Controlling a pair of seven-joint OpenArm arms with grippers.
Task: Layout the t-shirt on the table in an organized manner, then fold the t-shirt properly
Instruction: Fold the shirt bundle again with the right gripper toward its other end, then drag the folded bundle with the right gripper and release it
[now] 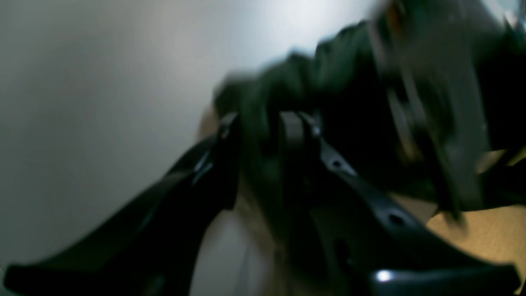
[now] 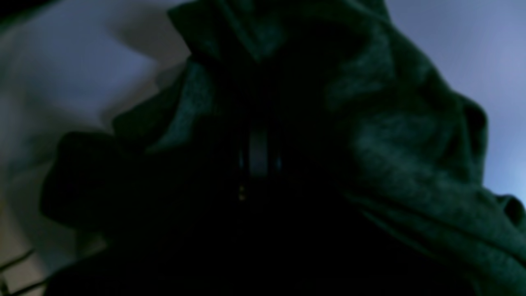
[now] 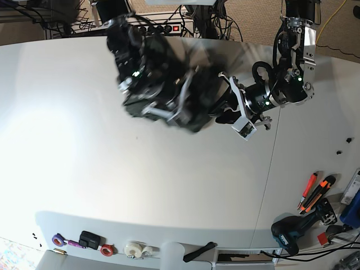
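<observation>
The dark green t-shirt (image 3: pixel 203 94) hangs bunched in a lump between my two arms, above the white table (image 3: pixel 101 169). In the left wrist view, my left gripper (image 1: pixel 261 127) is part open, with a fold of the t-shirt (image 1: pixel 337 70) just beyond its black fingers (image 1: pixel 294 127). It reaches in from the right of the base view, where the left gripper (image 3: pixel 223 109) is near the cloth. The right wrist view is filled by the t-shirt (image 2: pixel 390 144) draped over my right gripper (image 2: pixel 258 154), of which only a grey finger strip shows. In the base view the right gripper (image 3: pixel 166 109) is buried in the bundle.
A cordless drill (image 3: pixel 289 233), orange-handled cutters (image 3: pixel 315 191) and small parts lie at the front right. Tape rolls (image 3: pixel 135 248) and small items line the front edge. A power strip (image 3: pixel 163 27) and cables sit behind the table. A seam (image 3: pixel 270 185) runs down the tabletop.
</observation>
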